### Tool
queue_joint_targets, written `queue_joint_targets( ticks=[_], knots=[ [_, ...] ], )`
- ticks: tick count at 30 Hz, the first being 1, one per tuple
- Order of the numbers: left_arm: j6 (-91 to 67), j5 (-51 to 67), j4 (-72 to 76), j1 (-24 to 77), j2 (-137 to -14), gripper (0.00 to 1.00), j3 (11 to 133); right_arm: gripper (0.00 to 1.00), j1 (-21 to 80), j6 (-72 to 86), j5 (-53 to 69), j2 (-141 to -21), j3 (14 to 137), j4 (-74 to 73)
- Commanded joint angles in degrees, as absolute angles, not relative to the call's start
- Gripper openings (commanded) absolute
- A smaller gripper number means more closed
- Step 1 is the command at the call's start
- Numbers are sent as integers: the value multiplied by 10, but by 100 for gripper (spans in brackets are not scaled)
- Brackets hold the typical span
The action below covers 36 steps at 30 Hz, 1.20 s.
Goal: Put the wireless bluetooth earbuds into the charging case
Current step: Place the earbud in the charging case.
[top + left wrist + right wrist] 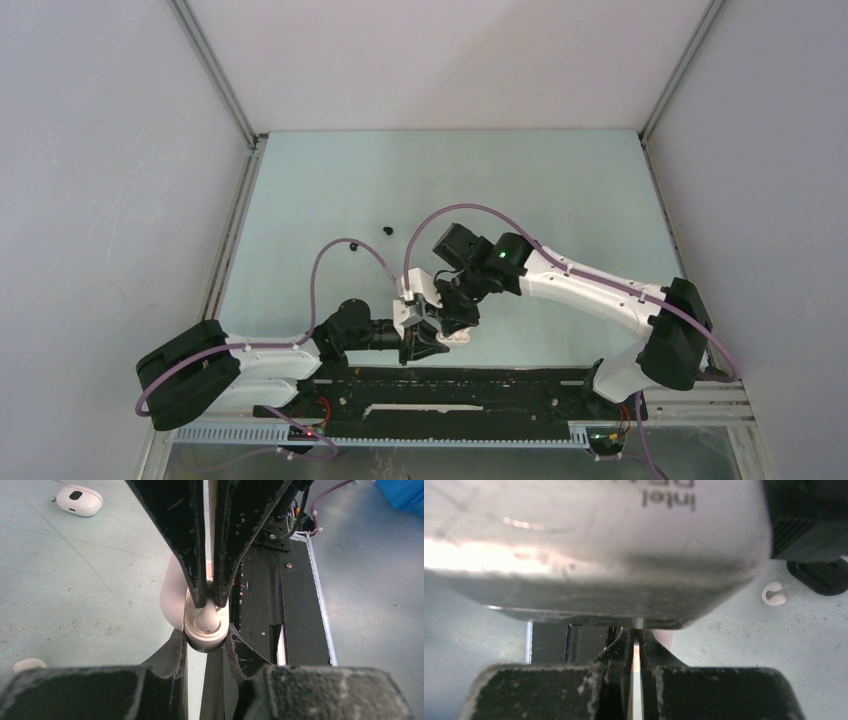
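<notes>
My left gripper (206, 641) is shut on an open white charging case (172, 600), holding its lower end between both fingers. A white earbud (206, 621) sits in the case's socket. My right gripper (210, 599) comes down from above, its tips pinched together on the earbud's narrow upper end. In the top view both grippers, left (424, 338) and right (447, 316), meet near the front edge, with the case (459, 338) just showing. In the right wrist view my fingers (624, 652) are almost together, and the left wrist camera housing (589, 545) hides the case.
A closed white case (79, 500) lies far left on the table, and a small white bud (29, 665) lies nearer. Two tiny black buds (388, 229) (353, 247) lie mid-table. A white C-shaped piece (774, 594) and a black object (819, 577) lie to the right. The black base rail (450, 385) runs along the front edge.
</notes>
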State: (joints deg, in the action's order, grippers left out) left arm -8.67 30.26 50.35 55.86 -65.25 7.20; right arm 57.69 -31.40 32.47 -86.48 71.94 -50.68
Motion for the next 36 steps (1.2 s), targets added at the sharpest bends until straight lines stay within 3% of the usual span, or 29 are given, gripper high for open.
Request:
queue_joint_targets(
  ticks=[1,15,22,27,34,36],
  knots=[
    [-93,314,544,557,-646,0,89,1,581,-307,313,-868,740,-490],
    [-92,315,544,555,-655,0,90,25,588,-311,301,-845,741,-497],
    [-94,314,544,555,-668,0,95,26,559,-330,346,-779,762,-553],
    [-95,302,539,553,-677,0,100,28,443,-323,439,-733,761,-556],
    [-97,188,470,506,-593,0,79,22,261,-217,420,-735,636,-363],
    [-102,127,446,492,-556,0,67,19,277,-231,397,-741,610,-340]
  ],
)
